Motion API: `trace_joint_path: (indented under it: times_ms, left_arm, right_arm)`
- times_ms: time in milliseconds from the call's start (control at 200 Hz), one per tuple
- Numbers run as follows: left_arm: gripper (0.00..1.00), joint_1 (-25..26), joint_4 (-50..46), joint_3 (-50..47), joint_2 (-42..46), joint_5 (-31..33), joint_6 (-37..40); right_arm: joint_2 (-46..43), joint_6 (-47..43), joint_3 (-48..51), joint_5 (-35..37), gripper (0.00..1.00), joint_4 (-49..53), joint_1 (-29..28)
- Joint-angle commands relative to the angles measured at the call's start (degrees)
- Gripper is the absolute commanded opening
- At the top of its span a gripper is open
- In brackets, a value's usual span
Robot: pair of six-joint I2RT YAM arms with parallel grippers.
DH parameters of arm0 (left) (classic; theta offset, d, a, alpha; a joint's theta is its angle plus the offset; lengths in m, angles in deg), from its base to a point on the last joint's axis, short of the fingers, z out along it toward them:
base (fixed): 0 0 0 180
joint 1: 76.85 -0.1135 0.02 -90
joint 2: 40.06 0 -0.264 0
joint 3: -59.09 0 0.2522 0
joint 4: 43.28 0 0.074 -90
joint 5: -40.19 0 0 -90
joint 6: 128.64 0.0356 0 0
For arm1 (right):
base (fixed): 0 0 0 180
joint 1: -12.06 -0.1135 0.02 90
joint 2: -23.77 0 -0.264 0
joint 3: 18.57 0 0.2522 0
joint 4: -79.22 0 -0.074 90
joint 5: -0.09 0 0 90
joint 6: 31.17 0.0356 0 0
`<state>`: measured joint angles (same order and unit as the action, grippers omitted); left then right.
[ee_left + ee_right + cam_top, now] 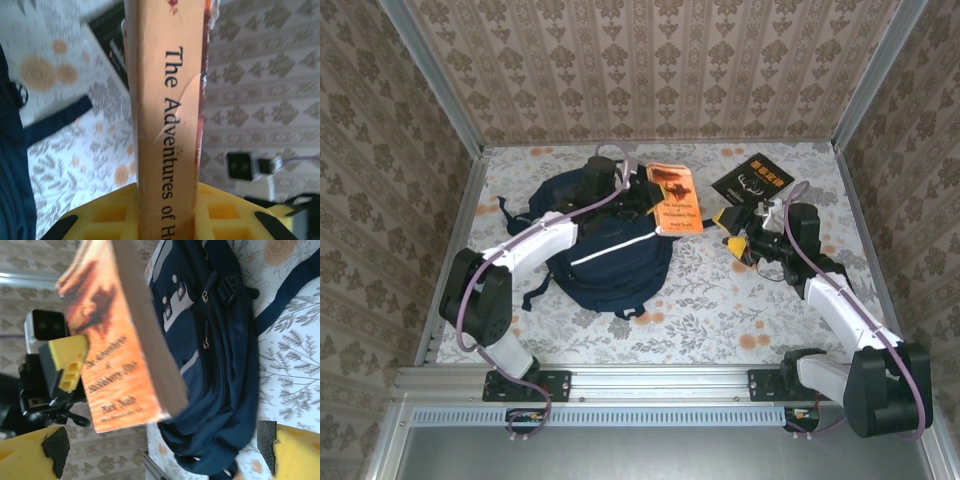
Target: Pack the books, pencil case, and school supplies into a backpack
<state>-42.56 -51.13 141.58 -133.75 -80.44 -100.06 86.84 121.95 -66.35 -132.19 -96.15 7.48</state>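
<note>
My left end effector [167,222] is clamped on the orange book's [675,198] spine. The book is cover-up, long axis far-to-near, at the backpack's [610,262] right edge. My right end effector [162,450] gapes wide, holding nothing.

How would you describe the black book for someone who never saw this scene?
Find the navy backpack on the flowered table. To its right, near the back wall, a thin black book lies flat. Unlike the orange book held up beside it, it has gold lettering on its cover.
</note>
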Motion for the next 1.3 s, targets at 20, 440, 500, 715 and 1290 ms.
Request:
trace_joint_path:
  times_ms: [20, 440, 500, 715, 1290]
  left_arm:
    - [0.19, 0.06, 9.40, 0.18, 4.24, 7.79, -6.49]
    - [0.19, 2.08, 18.32, -1.06, 3.56, 12.62, -17.92]
    - [0.19, 2.27, 18.61, -1.10, 3.25, 12.63, -18.78]
    - [0.19, 2.80, 19.85, -1.74, 2.69, 13.23, -21.12]
    - [0.70, 0.94, -1.74, -4.46, 7.01, 14.72, -12.09]
  right_arm:
    - [-0.80, 16.45, 1.72, 8.49, 1.00, -15.95, -5.26]
    - [8.52, 31.80, -0.93, 24.14, 0.99, -38.31, -17.28]
    - [10.19, 33.30, -1.58, 25.27, 0.99, -39.75, -17.95]
    - [16.03, 36.57, -4.22, 29.90, 0.86, -45.96, -20.36]
    - [6.92, 23.23, -3.03, 34.89, 0.15, -24.12, -20.38]
